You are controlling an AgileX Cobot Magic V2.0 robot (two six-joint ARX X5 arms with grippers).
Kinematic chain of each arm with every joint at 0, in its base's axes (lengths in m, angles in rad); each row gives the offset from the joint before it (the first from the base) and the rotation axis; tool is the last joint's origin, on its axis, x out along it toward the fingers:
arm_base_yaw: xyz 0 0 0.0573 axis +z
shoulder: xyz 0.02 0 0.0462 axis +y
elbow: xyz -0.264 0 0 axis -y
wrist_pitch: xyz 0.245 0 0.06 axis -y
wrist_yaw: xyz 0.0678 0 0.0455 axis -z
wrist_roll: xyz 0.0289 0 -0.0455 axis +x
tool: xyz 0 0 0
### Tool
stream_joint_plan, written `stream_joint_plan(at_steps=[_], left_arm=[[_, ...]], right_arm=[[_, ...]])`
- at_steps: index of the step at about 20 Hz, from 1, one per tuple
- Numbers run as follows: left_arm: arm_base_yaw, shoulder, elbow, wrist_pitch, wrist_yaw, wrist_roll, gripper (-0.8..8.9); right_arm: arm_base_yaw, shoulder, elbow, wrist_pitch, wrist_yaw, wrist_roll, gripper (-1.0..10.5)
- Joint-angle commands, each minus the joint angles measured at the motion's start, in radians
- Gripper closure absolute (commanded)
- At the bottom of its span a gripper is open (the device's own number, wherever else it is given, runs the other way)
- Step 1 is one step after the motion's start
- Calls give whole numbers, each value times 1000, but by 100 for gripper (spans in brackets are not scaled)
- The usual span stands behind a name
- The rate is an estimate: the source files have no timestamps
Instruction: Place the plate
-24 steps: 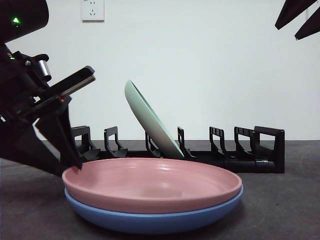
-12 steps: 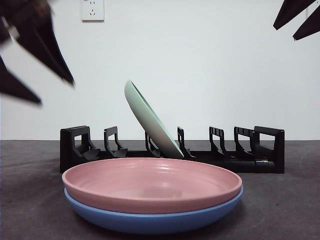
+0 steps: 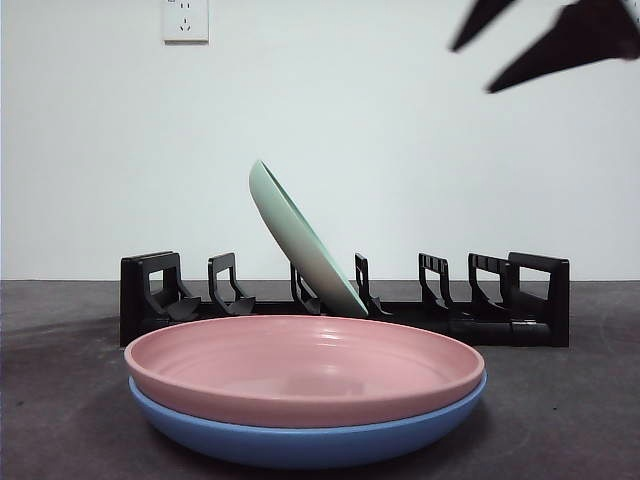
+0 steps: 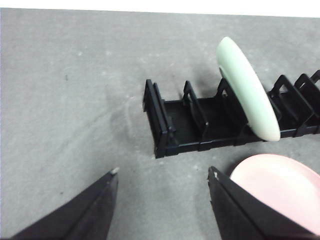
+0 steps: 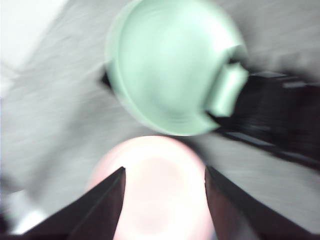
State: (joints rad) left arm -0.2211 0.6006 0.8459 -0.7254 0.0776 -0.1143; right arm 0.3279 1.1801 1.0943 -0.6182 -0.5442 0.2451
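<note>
A pink plate (image 3: 300, 365) lies stacked on a blue plate (image 3: 300, 440) at the front of the table. A pale green plate (image 3: 300, 240) leans in a slot of the black rack (image 3: 530, 300) behind them. My right gripper (image 3: 470, 70) is open and empty, high at the top right. Its blurred wrist view shows the open gripper (image 5: 165, 170) above the pink plate (image 5: 155, 185), with the green plate (image 5: 175, 65) beyond. My left gripper (image 4: 162, 172) is open and empty, above bare table near the rack's end (image 4: 160, 120). It is out of the front view.
The rack has several free slots on both sides of the green plate (image 4: 250, 90). The pink plate's edge (image 4: 280, 185) shows beside the left gripper. A wall socket (image 3: 186, 20) is on the white wall behind.
The left gripper rose from beside the pink plate and left the front view at the top left. The right gripper swung leftward from the top right corner, further into view.
</note>
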Motion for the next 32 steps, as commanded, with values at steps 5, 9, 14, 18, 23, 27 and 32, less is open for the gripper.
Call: stream_joint_plan(at_steps=[5,9,14,18,23,27,32], left_arm=[[0,0,13,-13,-1,15,524],[0,0,13,-14,-1,16,524],[0,0,13,-15,-1,16,524],[0,0,13,-14,-1,16,524],[0,0,13,-8,-3,17,524],[0,0,13,-8,-3,17,524],[0,0,13,-8,-3,20,524]], right_arm=[[171,396,382,-49,19,28,696],[241,589,606,-64,84,27,697],[281,739,775,-95,161,2,697],[288,791,802,-95,188,2,697],[297,823,802,-109,187,1,698],[314,840,802,-119,202,0,720],[325,840,802,-132,224,-13,869]])
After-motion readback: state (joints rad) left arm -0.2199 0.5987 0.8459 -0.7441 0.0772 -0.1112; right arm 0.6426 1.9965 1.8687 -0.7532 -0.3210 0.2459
